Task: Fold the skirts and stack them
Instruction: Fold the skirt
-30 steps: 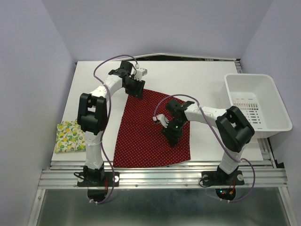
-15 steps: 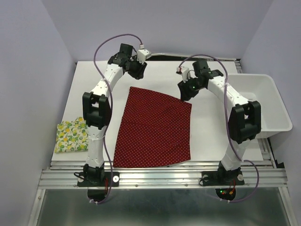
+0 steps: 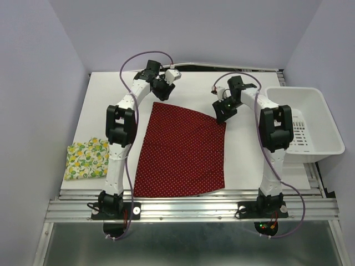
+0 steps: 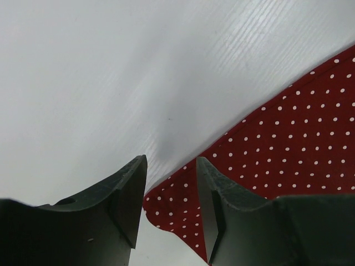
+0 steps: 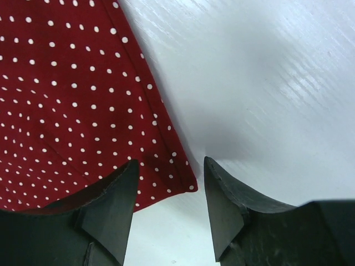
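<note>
The dark red polka-dot skirt lies spread flat in the middle of the white table. A folded lemon-print skirt rests at the table's near left. My left gripper hovers open over the red skirt's far left corner, which shows between its fingers without being pinched. Over the far right corner my right gripper is open too, that corner lying flat between its fingers.
A white plastic bin stands at the table's right edge. The bare white tabletop runs behind the skirt to the back wall. Both arms reach far forward, their cables looping above them.
The right arm swung from the skirt's middle to its far right corner. The left gripper drew back slightly from the far left corner. The skirt now lies flat and spread.
</note>
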Action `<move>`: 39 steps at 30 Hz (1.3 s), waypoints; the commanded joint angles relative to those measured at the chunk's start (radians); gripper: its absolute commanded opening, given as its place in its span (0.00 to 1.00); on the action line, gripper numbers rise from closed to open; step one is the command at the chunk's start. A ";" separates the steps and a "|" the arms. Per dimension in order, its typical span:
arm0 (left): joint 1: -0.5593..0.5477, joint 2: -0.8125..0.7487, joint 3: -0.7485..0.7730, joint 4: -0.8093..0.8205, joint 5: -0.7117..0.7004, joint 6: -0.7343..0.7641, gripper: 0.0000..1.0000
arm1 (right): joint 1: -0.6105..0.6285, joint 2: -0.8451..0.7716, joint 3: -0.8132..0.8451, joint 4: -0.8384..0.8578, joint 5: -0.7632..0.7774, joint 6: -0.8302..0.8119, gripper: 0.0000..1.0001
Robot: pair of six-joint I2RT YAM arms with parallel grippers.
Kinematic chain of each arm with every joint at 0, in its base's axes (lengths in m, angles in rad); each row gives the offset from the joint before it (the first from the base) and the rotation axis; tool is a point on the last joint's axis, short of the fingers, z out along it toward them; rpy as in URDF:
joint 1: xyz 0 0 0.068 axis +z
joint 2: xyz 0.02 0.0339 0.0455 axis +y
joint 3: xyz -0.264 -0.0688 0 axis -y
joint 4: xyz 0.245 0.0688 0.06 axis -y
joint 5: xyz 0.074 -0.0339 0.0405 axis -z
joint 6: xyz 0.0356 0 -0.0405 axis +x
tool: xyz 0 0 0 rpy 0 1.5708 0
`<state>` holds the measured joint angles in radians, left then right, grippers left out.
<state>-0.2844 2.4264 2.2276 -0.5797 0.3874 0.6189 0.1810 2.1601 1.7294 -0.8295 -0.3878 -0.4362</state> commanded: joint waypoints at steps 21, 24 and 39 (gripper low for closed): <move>0.071 0.017 -0.083 -0.079 0.065 0.220 0.52 | -0.020 0.033 -0.037 -0.005 -0.049 -0.090 0.19; 0.071 0.040 -0.074 -0.085 0.053 0.219 0.52 | -0.020 0.041 -0.025 -0.008 -0.043 -0.090 0.15; 0.082 0.039 -0.037 -0.176 0.139 0.268 0.18 | -0.020 0.043 -0.008 0.012 -0.023 -0.084 0.01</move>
<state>-0.2035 2.4763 2.1769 -0.6632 0.4999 0.8528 0.1646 2.1822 1.7012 -0.8299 -0.4271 -0.5121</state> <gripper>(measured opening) 0.280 0.114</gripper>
